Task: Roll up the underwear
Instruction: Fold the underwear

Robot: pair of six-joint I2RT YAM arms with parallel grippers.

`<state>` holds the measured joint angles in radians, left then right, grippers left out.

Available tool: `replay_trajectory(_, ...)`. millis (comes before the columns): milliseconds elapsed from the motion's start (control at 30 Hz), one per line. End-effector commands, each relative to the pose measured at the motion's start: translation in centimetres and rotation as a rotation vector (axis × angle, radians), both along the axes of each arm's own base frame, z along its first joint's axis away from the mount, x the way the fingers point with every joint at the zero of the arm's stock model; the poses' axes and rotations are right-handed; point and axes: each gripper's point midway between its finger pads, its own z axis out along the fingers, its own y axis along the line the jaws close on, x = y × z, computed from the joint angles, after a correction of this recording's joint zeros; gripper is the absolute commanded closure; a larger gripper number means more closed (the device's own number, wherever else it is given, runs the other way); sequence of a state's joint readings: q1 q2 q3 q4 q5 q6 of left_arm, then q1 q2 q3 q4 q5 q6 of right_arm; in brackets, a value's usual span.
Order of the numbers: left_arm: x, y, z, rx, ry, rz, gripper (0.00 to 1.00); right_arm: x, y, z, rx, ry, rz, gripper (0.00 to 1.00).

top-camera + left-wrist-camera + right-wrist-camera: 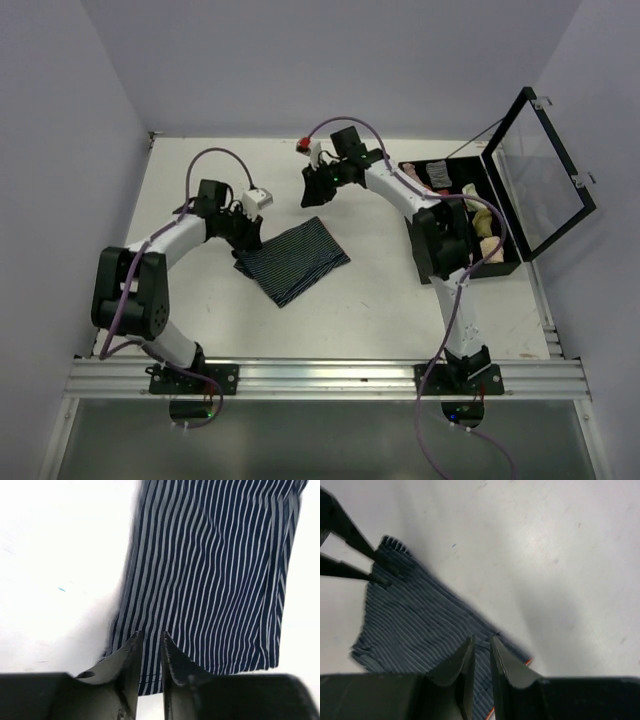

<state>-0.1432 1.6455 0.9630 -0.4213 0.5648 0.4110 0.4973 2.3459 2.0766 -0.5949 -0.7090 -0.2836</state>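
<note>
From above, the dark blue white-striped fabric underwear (295,258) lies flat mid-table between my arms; my left gripper (252,240) is at its left corner, my right gripper (315,195) at its far corner. Left wrist: jaws nearly closed, above the hem. Right wrist: a similar narrow gap above the orange-trimmed edge. I judge the roll is yet to begin; next, both must turn that edge over evenly.

High rear overview; two close wrist views, same underwear (210,570)

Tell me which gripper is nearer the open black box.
Right. The right gripper is at the far corner of the underwear, left of the box; the left gripper is farther left.
</note>
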Motion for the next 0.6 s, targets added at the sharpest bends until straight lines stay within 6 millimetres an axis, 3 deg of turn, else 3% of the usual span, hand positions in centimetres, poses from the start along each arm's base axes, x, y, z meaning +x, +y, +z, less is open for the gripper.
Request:
replay_trajectory(0,5.0,-0.8,9.8,-0.083,-0.334,0.072,0.72,-0.5,-1.6,10.5,0.225,0.029,-0.207,0.78)
replay_trajectory(33,5.4,-1.4,10.9,-0.080,-0.376,0.065,0.63,-1.9,-3.2,7.4,0.199,0.145,-0.291,0.78)
replay_trajectory(67,6.0,-2.1,12.6,-0.078,-0.435,0.042,0.61,-2.7,-4.4,9.7,0.252,0.218,-0.393,0.78)
replay_trajectory(100,6.2,-3.0,12.8,-0.065,-0.456,0.015,0.59,-2.2,-6.3,8.6,0.234,0.249,-0.504,0.77)
replay_trajectory(133,5.8,-5.3,13.5,-0.058,-0.486,-0.058,0.58,-4.0,-7.7,5.8,0.182,0.333,-0.575,0.76)
replay_trajectory(167,5.5,-6.6,12.3,-0.047,-0.449,-0.096,0.58,-4.8,-8.7,5.2,0.171,0.382,-0.632,0.74)
replay_trajectory(200,4.7,-8.8,11.7,-0.046,-0.429,-0.147,0.58,-5.7,-9.8,6.1,0.177,0.374,-0.673,0.74)
replay_trajectory(233,4.7,-10.2,12.1,-0.051,-0.428,-0.182,0.59,-6.6,-11.3,3.8,0.116,0.391,-0.758,0.74)
replay_trajectory(267,4.2,-11.2,10.0,-0.033,-0.363,-0.212,0.60,-7.3,-12.0,3.1,0.096,0.428,-0.820,0.76)
replay_trajectory(300,3.6,-13.0,9.6,-0.037,-0.352,-0.242,0.61,-7.7,-12.4,3.4,0.101,0.429,-0.852,0.78)
replay_trajectory(367,4.4,-14.5,8.5,-0.011,-0.336,-0.197,0.64,-8.3,-12.9,2.2,0.098,0.462,-0.905,0.79)
replay_trajectory(400,3.8,-16.1,8.0,-0.005,-0.329,-0.219,0.67,-8.5,-13.0,1.7,0.098,0.482,-0.923,0.80)
replay_trajectory(567,2.8,-19.4,4.9,0.067,-0.279,-0.275,0.70,-10.1,-12.8,-1.9,0.063,0.647,-0.989,0.90)
